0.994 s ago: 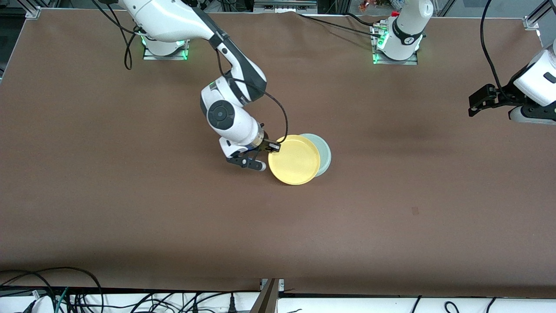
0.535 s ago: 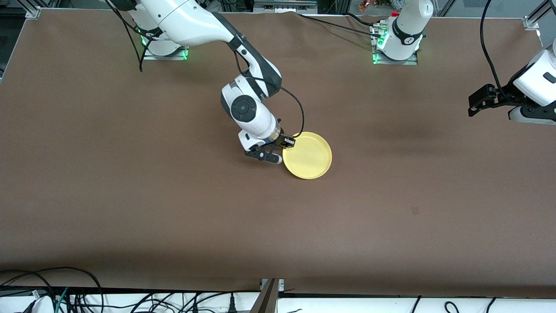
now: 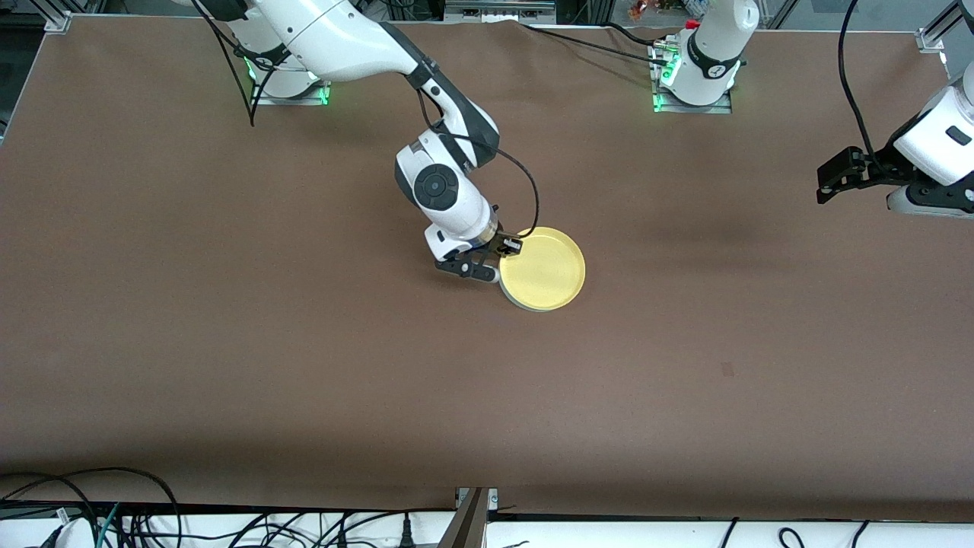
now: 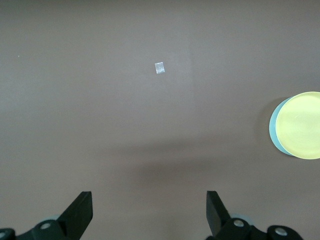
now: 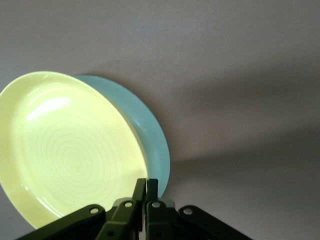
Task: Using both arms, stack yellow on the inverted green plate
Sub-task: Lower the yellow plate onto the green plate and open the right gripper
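The yellow plate [image 3: 545, 268] lies rim up over the green plate [image 3: 519, 302], of which only a thin pale edge shows beneath it. My right gripper [image 3: 508, 247] is shut on the yellow plate's rim, at the side toward the right arm's end. In the right wrist view the fingers [image 5: 140, 189] pinch the rim of the yellow plate [image 5: 70, 150], and the green plate [image 5: 150, 135] shows as a crescent under it. My left gripper [image 3: 825, 183] waits open above the table at the left arm's end, its fingers [image 4: 80, 212] wide apart with nothing between them.
The brown table [image 3: 304, 365] carries a small pale square mark [image 4: 159, 68]. Arm bases [image 3: 692, 84] stand along the edge farthest from the front camera. Cables [image 3: 114, 510] hang below the table's nearest edge.
My right arm carried the yellow plate toward the left arm's end until it covered the green plate. The green plate shrank from a wide crescent to a thin edge. The left arm hardly moved.
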### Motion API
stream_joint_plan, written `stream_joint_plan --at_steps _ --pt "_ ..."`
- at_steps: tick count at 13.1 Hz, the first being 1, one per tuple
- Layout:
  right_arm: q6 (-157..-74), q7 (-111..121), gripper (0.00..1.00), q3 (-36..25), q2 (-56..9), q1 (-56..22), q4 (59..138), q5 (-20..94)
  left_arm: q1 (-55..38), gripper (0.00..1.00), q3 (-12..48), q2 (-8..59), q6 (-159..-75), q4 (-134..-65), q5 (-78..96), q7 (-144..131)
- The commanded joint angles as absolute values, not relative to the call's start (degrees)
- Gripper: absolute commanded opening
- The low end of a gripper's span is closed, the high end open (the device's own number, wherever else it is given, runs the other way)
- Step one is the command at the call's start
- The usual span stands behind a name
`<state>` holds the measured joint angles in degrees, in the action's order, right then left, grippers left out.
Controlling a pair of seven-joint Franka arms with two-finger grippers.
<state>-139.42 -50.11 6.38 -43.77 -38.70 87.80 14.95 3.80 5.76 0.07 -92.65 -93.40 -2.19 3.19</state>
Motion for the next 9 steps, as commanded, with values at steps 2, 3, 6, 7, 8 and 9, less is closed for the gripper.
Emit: stream_joint_plan --at_steps 2,3,6,7,8,9 --pt "-140.18 -50.54 0.38 6.59 -43.86 -37.53 87.71 15.73 3.96 1.00 6.15 -1.14 -91.67 -94.22 -3.43 2.99" --pt "-140.10 -50.54 0.99 6.59 -43.86 -37.53 87.71 15.65 3.96 1.00 6.15 -1.14 -91.50 -94.22 -3.43 2.90" --pt "-139.66 -50.80 1.00 6.42 -42.90 -37.53 87.63 15.56 3.96 1.00 6.15 -1.14 -91.49 -94.13 -3.43 2.90" --pt "-139.48 -50.80 1.00 6.33 -42.37 -37.01 87.71 15.47 3.96 1.00 6.15 -1.06 -91.49 -94.13 -3.43 2.90" --pt "-138.09 -50.97 1.00 6.07 -41.41 -36.31 87.71 15.56 3.96 1.00 6.15 -1.05 -91.49 -94.13 -3.43 2.90" --pt "-136.51 -50.98 1.00 5.98 -39.92 -35.43 87.63 15.47 4.04 1.00 6.15 -1.05 -91.49 -94.13 -3.43 2.99"
